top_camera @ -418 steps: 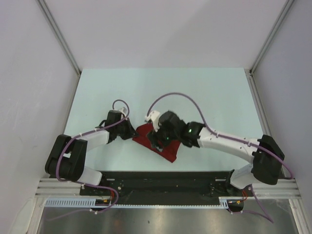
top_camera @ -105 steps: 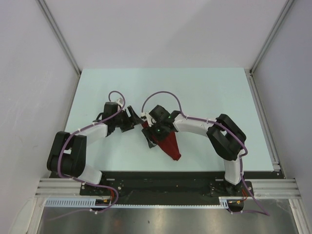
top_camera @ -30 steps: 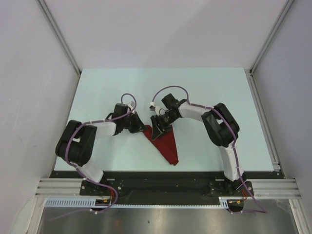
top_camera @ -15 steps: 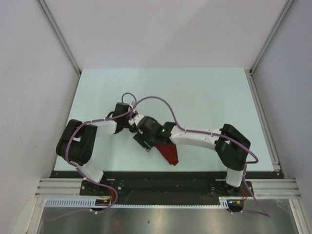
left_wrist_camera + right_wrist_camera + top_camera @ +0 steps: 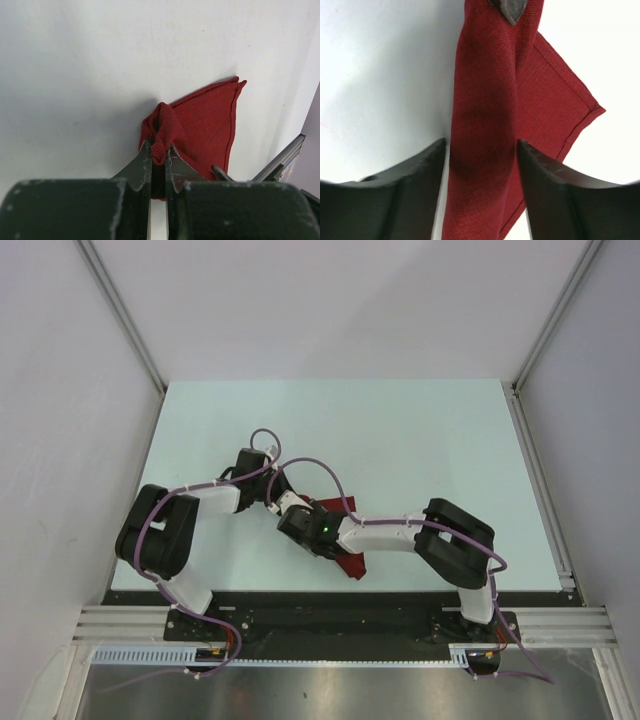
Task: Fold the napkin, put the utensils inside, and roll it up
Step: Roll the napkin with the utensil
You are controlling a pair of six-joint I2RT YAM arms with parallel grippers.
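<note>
- Top external view: the table (image 5: 420, 440), a pale mint surface, is filling the middle of the scene. Plain white walls (image 5: 330, 310) are closing it in at the back and on both sides, with metal posts running up the corners.
- A black base plate (image 5: 330, 605) is lying along the near edge of the table.
- The left arm (image 5: 205, 502) and the right arm (image 5: 385, 532) are both reaching toward the near centre of the table, their wrists meeting over the napkin (image 5: 352, 562). The dark red cloth is showing only in patches around the right wrist, so neither pair of jaws is readable from here.
- Left wrist view: the left gripper (image 5: 159, 150) is pinching a bunched fold of the napkin between jaws pressed close together. The rest of the cloth is spreading flat on the pale surface as a pointed shape beyond the fingers.
- A metal rail (image 5: 282, 160) and a greyish wall are showing at the right edge.
- Right wrist view: the right gripper (image 5: 480, 145) is holding its jaws spread, one finger on each side of a long folded band of the napkin that is lying on the table. Whether the pads are touching the cloth cannot be told.
- A flat hemmed corner of the cloth is jutting out to the right, and a dark pointed tip (image 5: 512, 10) is resting on the band at the top edge.
</note>
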